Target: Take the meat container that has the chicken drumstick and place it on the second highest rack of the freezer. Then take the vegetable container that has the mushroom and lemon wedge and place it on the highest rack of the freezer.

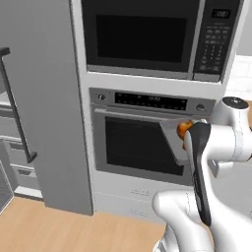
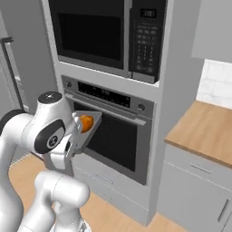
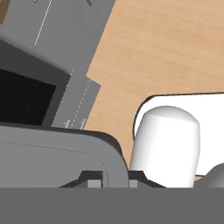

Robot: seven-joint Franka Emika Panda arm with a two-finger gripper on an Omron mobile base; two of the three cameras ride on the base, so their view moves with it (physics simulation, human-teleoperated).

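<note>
While our fingers (image 3: 109, 179) grip the meat container (image 2: 88, 129) with the chicken drumstick (image 2: 86, 122), we should keep it level toward the freezer (image 1: 44, 123).

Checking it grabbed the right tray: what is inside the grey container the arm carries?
An orange-brown chicken drumstick lies in the meat container; the arm covers the rest of the tray's inside.

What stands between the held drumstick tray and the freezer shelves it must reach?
A grey door panel beside the oven stands between them. The tray with the drumstick is carried in front of the oven; the freezer lies off to the arm's left, its door swung open at the far left.
</note>
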